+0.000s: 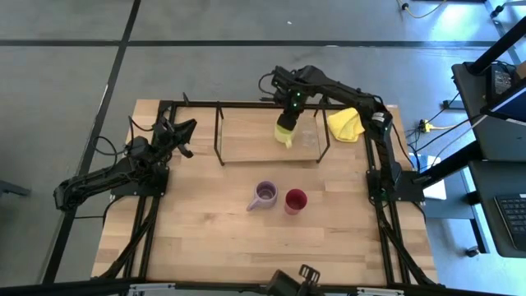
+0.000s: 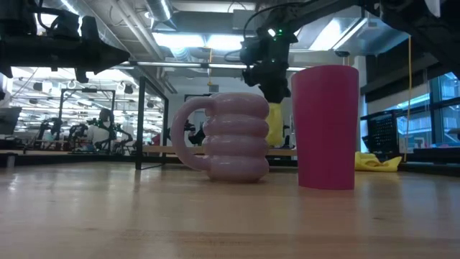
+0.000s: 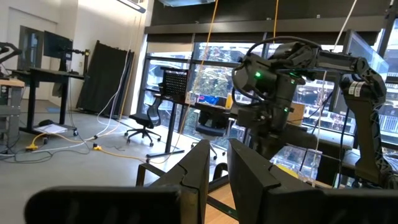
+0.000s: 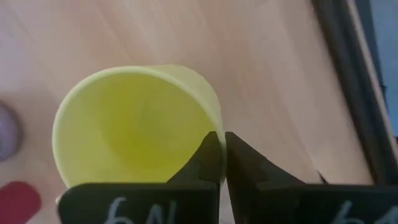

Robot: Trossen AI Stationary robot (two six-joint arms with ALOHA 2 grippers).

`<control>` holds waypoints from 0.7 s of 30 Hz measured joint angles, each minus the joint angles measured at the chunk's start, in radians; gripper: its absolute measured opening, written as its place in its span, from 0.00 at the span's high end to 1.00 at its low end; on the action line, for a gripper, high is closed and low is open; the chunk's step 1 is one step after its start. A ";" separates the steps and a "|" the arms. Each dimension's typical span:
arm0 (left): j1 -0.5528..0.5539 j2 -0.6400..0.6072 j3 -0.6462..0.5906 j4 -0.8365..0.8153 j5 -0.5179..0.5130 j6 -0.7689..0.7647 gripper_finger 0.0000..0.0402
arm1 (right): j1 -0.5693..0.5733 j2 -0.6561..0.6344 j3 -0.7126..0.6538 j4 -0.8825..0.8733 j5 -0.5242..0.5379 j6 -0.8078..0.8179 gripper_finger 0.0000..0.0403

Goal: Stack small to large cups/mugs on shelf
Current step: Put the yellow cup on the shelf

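My right gripper (image 1: 287,115) reaches over the shelf (image 1: 234,136), a black-rod rack with a wood board, and is shut on the yellow-green mug (image 1: 284,131). The mug also shows in the right wrist view (image 4: 137,124) and in the low view (image 2: 275,128). The pale lilac mug (image 1: 265,196) and the dark red cup (image 1: 295,201) stand upright on the table in front of the shelf. I cannot make out the tiny clear glass. My left gripper (image 1: 182,136) waits at the table's left, raised and empty, its fingers (image 3: 199,168) a narrow gap apart. My right gripper pinches the yellow-green mug's wall at the rim (image 4: 214,127), one finger (image 4: 208,155) inside the mug and one outside. The fingers come from above, pointing down. The mug hangs mouth up, a little tilted, low over the shelf board. I cannot tell whether its base touches the board.
A yellow cloth (image 1: 345,123) lies on the table to the right of the shelf. The black outer table frame (image 1: 156,205) runs along the table's edges. Bare wood lies between the two standing cups and the near edge.
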 joint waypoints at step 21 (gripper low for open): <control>0.000 0.000 0.000 0.000 0.000 0.000 0.87 | 0.038 -0.001 0.000 -0.025 -0.009 0.031 0.98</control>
